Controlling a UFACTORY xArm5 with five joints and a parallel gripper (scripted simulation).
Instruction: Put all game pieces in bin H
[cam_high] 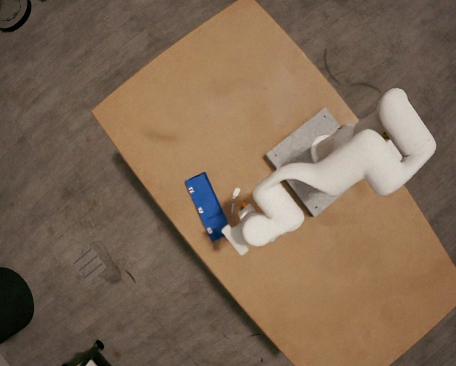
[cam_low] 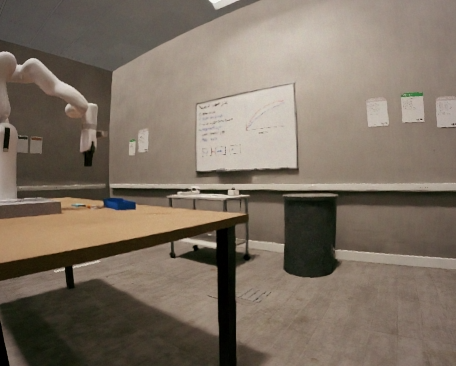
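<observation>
A blue bin block (cam_high: pixel 205 202) (cam_low: pixel 120 203) with small white labels lies on the table (cam_high: pixel 200 90); I cannot read the letters. Just right of it lie small pieces: a white one (cam_high: pixel 236 192), a grey one (cam_high: pixel 233 205) and an orange one (cam_high: pixel 243 204). In the side view they show only as small specks left of the bins. My gripper (cam_low: pixel 88 156) hangs high above the table, fingers down and shut, with nothing seen between them. From above, my wrist (cam_high: pixel 257 229) hides the fingers; it sits over the near end of the bins and the pieces, covering part of that area.
The grey base plate (cam_high: pixel 300 145) (cam_low: pixel 30 206) carries the arm at the table's right side. The table's front edge runs close past the bins. A dark round bin (cam_low: pixel 310 234) and a small cart (cam_low: pixel 210 197) stand on the floor beyond.
</observation>
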